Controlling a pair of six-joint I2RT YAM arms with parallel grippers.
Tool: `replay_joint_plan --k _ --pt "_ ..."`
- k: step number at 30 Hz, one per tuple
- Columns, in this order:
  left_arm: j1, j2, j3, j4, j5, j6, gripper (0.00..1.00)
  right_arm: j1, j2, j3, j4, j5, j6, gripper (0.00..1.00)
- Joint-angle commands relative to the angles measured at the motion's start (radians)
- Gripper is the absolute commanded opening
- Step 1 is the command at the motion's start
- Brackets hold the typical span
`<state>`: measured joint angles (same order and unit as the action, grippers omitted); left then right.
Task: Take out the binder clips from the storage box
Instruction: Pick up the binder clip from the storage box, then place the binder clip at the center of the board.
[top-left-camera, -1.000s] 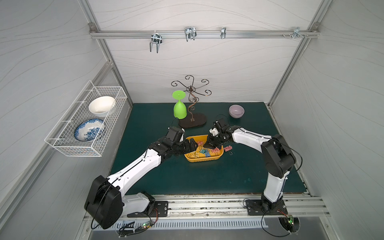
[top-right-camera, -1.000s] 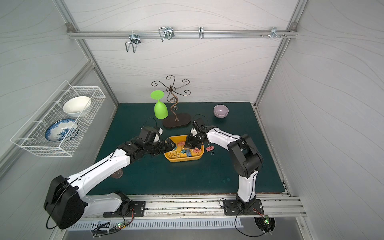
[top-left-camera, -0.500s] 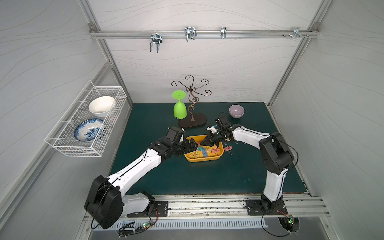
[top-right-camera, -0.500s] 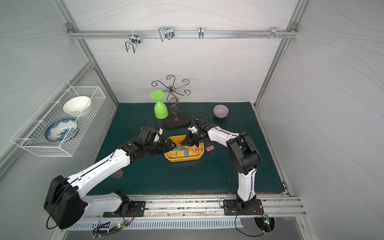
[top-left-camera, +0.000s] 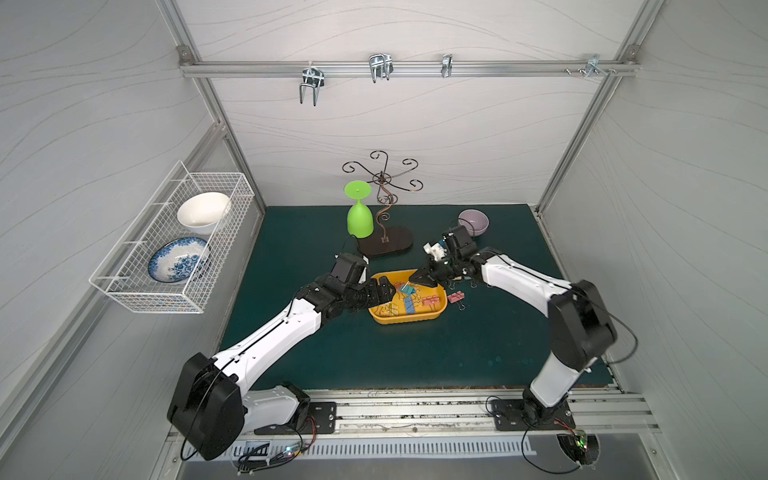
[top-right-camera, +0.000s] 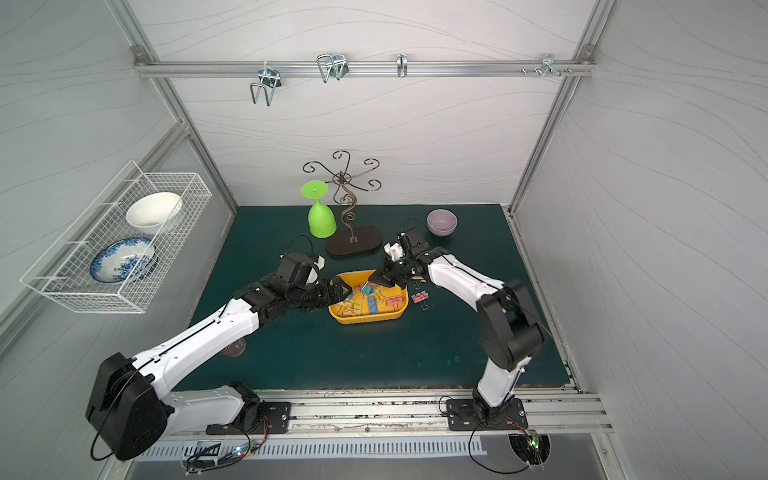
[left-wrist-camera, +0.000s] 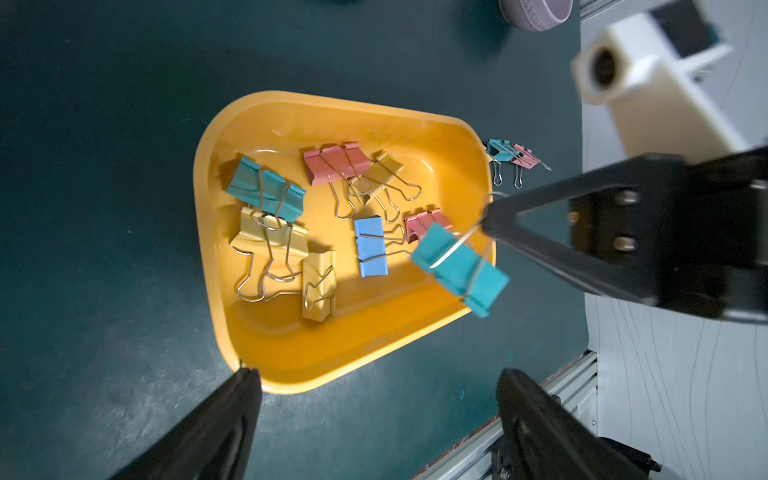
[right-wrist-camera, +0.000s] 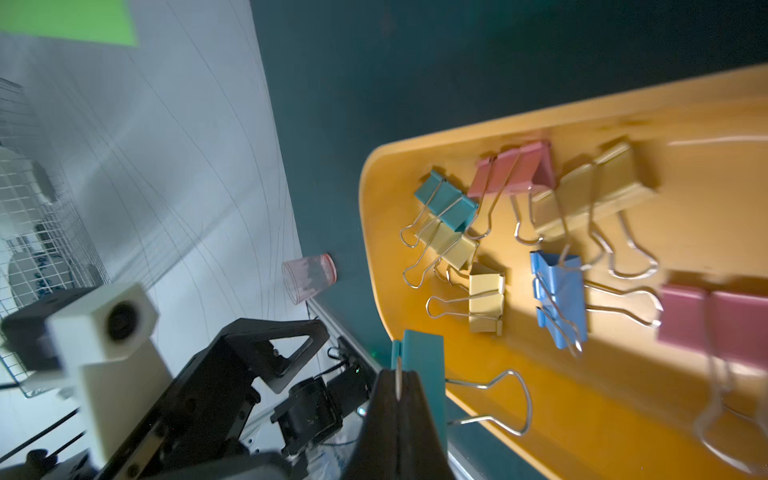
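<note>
Two tools met at the box (left-wrist-camera: 257, 332) on the tabletop (left-wrist-camera: 104, 208): the left tool (left-wrist-camera: 380, 376) stood with jaws wide apart at its left end, while the right tool (left-wrist-camera: 488, 220), jaws together, pinched the wire handle of a teal clip (left-wrist-camera: 459, 266) hanging over the middle of the box. Several clips (left-wrist-camera: 370, 245) lay inside, and loose clips (left-wrist-camera: 511, 156) lay just beyond.

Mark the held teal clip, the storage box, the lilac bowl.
teal clip (left-wrist-camera: 459, 270), left wrist view, its body.
storage box (left-wrist-camera: 266, 345), left wrist view, bare inner wall.
lilac bowl (top-left-camera: 473, 220), in a top view, its hollow.
</note>
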<state>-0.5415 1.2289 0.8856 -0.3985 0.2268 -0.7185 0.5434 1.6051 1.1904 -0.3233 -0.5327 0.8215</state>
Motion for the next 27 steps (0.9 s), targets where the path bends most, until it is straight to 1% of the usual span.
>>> replay_joint_plan --k 1,3,5,7,8,10,11,14,16,19,23,25,27 --pt "0.0 -0.02 0.006 0.05 0.028 -0.005 0.93 -0.064 -0.178 -0.083 -0.103 0.295 -0.012 0.0" --pt "-0.009 -0.01 0.006 0.059 0.03 -0.013 0.93 -0.086 -0.3 -0.153 -0.139 0.481 0.01 0.0" --pt "-0.035 0.003 0.013 0.062 0.019 -0.009 0.93 -0.094 -0.42 -0.227 -0.189 0.695 0.071 0.0" --pt "-0.071 0.02 0.026 0.059 -0.003 0.0 0.94 -0.098 -0.511 -0.315 -0.195 0.84 0.144 0.0" --pt "-0.092 0.03 0.034 0.058 -0.016 0.005 0.94 -0.104 -0.549 -0.362 -0.192 0.89 0.195 0.0" --pt "-0.128 0.053 0.051 0.056 -0.032 0.011 0.94 -0.119 -0.603 -0.444 -0.173 0.95 0.286 0.0" --pt "-0.145 0.066 0.061 0.055 -0.035 0.014 0.94 -0.126 -0.625 -0.492 -0.167 0.961 0.358 0.0" --pt "-0.181 0.092 0.076 0.05 -0.044 0.017 0.95 -0.152 -0.673 -0.623 -0.029 0.928 0.452 0.0" --pt "-0.191 0.099 0.075 0.055 -0.046 0.013 0.95 -0.153 -0.657 -0.645 -0.033 0.941 0.544 0.0" --pt "-0.193 0.103 0.071 0.056 -0.046 0.011 0.95 -0.152 -0.578 -0.617 -0.105 0.939 0.657 0.0" --pt "-0.194 0.1 0.078 0.045 -0.056 0.021 0.96 -0.143 -0.461 -0.585 -0.122 0.921 0.773 0.0" --pt "-0.193 0.1 0.079 0.039 -0.062 0.022 0.96 -0.121 -0.407 -0.566 -0.11 0.955 0.808 0.0" --pt "-0.194 0.098 0.079 0.039 -0.064 0.022 0.97 -0.083 -0.346 -0.521 -0.141 1.039 0.853 0.0"
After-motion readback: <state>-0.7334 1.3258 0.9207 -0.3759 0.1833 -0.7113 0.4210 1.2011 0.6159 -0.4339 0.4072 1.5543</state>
